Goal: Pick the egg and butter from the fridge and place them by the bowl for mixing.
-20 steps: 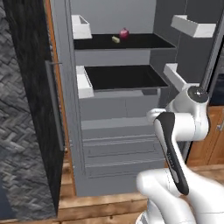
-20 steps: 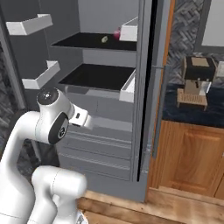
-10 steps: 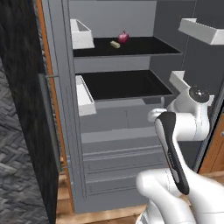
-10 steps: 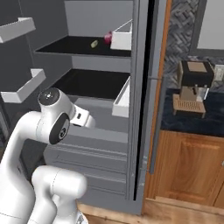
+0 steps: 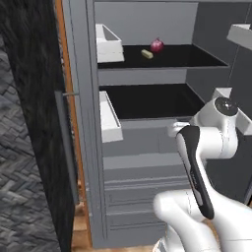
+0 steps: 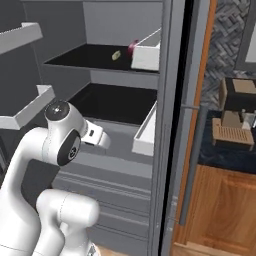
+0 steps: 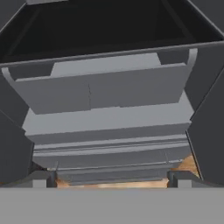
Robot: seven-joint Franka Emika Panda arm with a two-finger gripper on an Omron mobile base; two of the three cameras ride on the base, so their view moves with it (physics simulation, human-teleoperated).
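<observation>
Before the open fridge [image 5: 147,147], butter [image 5: 146,54] on its black shelf [image 5: 187,56], the claw [image 7: 112,179] gapes released.

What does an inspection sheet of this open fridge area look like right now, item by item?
Surface: fridge open, black shelves, grey drawers below.
Job's things: butter on the top shelf; egg and bowl: nothing seen.
Clutter: dark red round item beside the butter; white door bins.
Grippers: gripper open, empty, facing the drawers.
Cables: nothing seen.
Surroundings: wooden cabinet and counter appliance to the right.
</observation>
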